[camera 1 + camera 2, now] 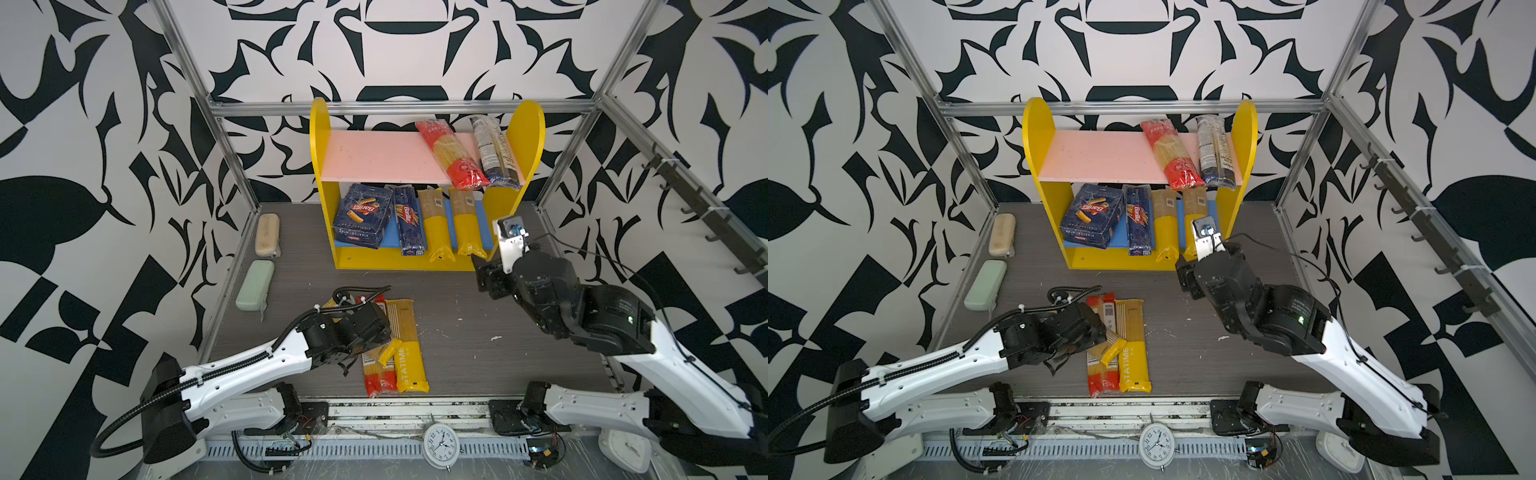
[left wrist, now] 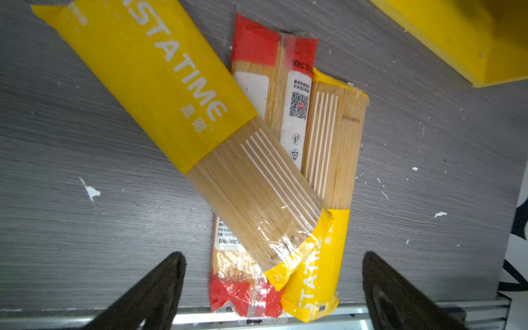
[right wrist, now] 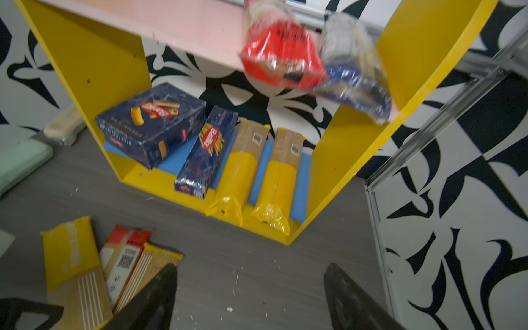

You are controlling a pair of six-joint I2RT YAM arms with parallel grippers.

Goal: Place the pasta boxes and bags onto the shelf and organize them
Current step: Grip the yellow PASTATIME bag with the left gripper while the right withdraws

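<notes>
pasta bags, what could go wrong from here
The red bag and blue-ended bag overhang the front edge of the pink board; a bump could tip them off. On the table, the top yellow bag lies crossed over two others, so the open left fingers may snag more than one.

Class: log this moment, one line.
pink board: red bag, blue bag; blue board: two boxes, two yellow bags; table: three bags; left end effector: open over them; right end effector: open, empty
</notes>
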